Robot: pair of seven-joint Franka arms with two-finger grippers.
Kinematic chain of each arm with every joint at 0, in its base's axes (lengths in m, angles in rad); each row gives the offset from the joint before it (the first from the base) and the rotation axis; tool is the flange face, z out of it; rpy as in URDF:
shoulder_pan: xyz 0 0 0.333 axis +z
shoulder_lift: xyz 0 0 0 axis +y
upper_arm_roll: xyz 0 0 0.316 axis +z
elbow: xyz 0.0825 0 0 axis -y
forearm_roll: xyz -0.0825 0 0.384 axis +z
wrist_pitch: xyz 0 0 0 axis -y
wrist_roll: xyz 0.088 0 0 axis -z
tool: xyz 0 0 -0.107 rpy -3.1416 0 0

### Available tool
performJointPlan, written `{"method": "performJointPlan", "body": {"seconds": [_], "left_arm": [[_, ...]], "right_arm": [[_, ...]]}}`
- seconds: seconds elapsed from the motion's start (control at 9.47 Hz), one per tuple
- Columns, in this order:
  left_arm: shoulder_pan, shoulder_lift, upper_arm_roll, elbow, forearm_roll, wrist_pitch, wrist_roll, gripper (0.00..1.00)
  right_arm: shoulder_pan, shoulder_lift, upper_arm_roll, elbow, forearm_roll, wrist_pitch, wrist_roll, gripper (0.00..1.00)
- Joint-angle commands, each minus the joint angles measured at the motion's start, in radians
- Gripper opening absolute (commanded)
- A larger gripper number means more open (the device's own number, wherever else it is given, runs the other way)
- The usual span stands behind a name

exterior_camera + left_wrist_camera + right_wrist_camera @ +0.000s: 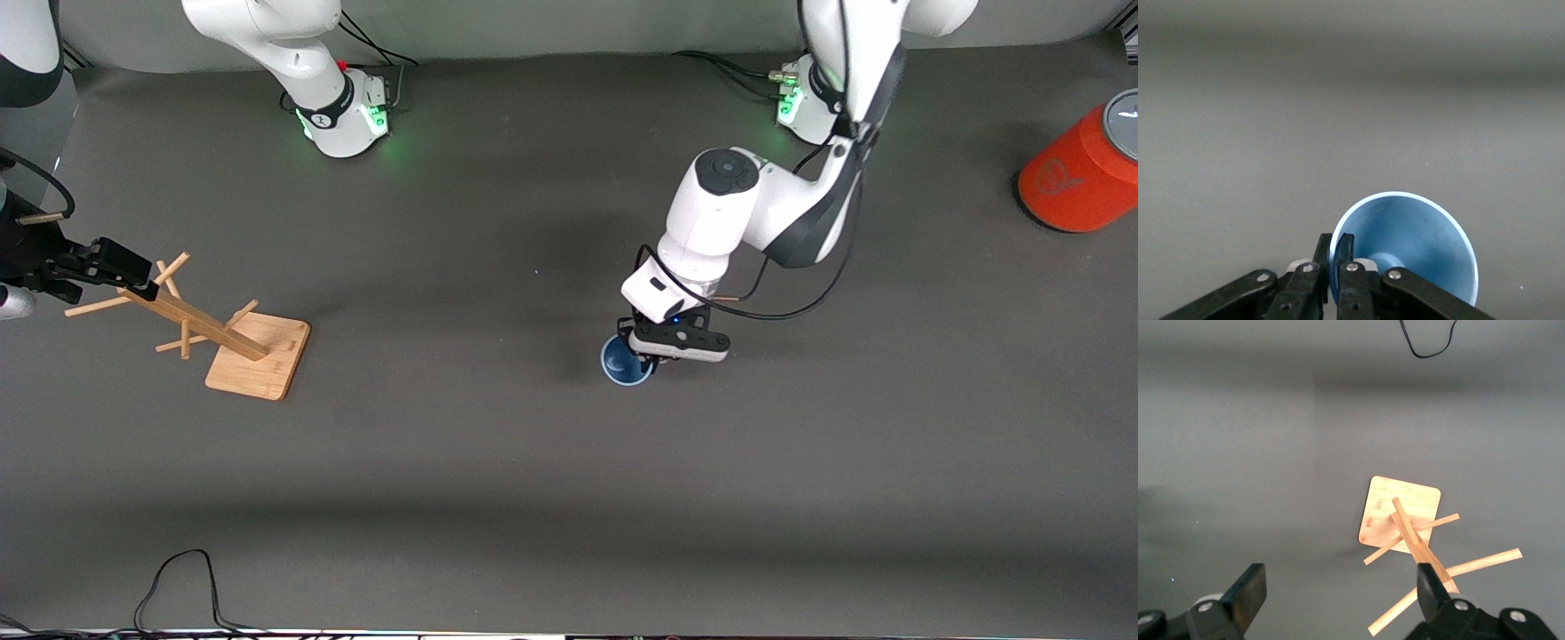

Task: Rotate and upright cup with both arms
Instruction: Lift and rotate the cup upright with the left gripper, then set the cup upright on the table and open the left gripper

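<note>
Near the worktop's middle, somewhat toward my left arm's end, the cup [625, 361] is held with its mouth turned up toward the high camera. My left gripper [655, 354] is clamped on its rim, one finger [1344, 257] inside the wall and the other outside, as the left wrist view shows. I cannot tell from these views whether the base rests on the mat or hangs just above it.

My right gripper [111, 260] hangs with its fingers spread wide over the wooden peg stand [233, 340], close to that stand's top pegs, by the edge at my right arm's end. It holds nothing and waits.

Judgement: the cup looks upright or nearly so; the step in hand is settling it and letting go.
- Keep the wrist level so the base meets the mat flat.
- A rim pinch is a thin hold; a tapered tumbler could tip if I drag sideways.
- Spread the fingers fully, then lift straight up so the inner finger clears the wall.

Writing: an orange-red cylinder [1080, 175] stands at the corner by my left arm's base. It bears a faint round emblem; I cannot read it. No other labels visible.
</note>
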Motion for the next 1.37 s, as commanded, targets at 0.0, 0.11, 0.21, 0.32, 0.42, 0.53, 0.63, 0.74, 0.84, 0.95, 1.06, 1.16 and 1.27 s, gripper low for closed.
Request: {"method": "performJointPlan", "body": {"seconds": [0.0, 0.11, 0.21, 0.32, 0.42, 0.53, 0.63, 0.74, 0.84, 0.95, 1.06, 1.16, 1.27], "left_arm": [[-0.048, 0.035, 0.019, -0.028, 0.122, 0.037, -0.140, 0.00], [-0.046, 0.056, 0.019, -0.023, 0.230, 0.037, -0.233, 0.00], [-0.046, 0.073, 0.023, -0.020, 0.332, 0.038, -0.328, 0.00], [-0.043, 0.080, 0.023, -0.018, 0.392, 0.043, -0.385, 0.00], [-0.043, 0.080, 0.023, -0.020, 0.396, 0.044, -0.395, 0.00], [-0.042, 0.080, 0.023, -0.020, 0.397, 0.044, -0.397, 0.00], [-0.038, 0.080, 0.022, -0.020, 0.396, 0.044, -0.397, 0.36], [-0.037, 0.077, 0.022, -0.020, 0.396, 0.043, -0.395, 0.99], [-0.035, 0.070, 0.022, -0.018, 0.396, 0.043, -0.395, 1.00], [-0.026, 0.057, 0.022, -0.017, 0.394, 0.034, -0.391, 1.00], [-0.008, 0.038, 0.022, -0.017, 0.393, 0.020, -0.386, 1.00], [0.001, 0.018, 0.019, -0.017, 0.390, -0.011, -0.384, 1.00], [0.006, -0.001, 0.016, -0.012, 0.385, -0.044, -0.383, 1.00]], "right_arm": [[0.002, -0.004, -0.007, 0.010, 0.017, 0.008, -0.026, 1.00], [0.002, -0.004, -0.007, 0.007, 0.017, 0.008, -0.025, 1.00], [0.002, -0.005, -0.007, 0.004, 0.017, 0.008, -0.025, 1.00], [0.002, -0.005, -0.007, 0.005, 0.017, 0.009, -0.025, 1.00], [0.002, -0.005, -0.007, 0.007, 0.017, 0.017, -0.025, 1.00], [0.002, -0.005, -0.007, 0.004, 0.016, 0.031, -0.025, 1.00], [0.002, -0.002, -0.007, 0.002, 0.016, 0.046, -0.025, 1.00], [0.002, -0.001, -0.007, -0.001, 0.016, 0.058, -0.025, 1.00], [0.002, 0.001, -0.007, 0.001, 0.016, 0.060, -0.025, 1.00], [0.002, -0.001, -0.007, 0.001, 0.017, 0.060, -0.022, 1.00], [0.004, -0.001, -0.007, 0.001, 0.017, 0.061, -0.018, 1.00], [0.002, 0.001, -0.007, -0.001, 0.017, 0.060, -0.018, 1.00], [0.002, 0.001, -0.007, -0.002, 0.017, 0.061, -0.018, 1.00]]}}
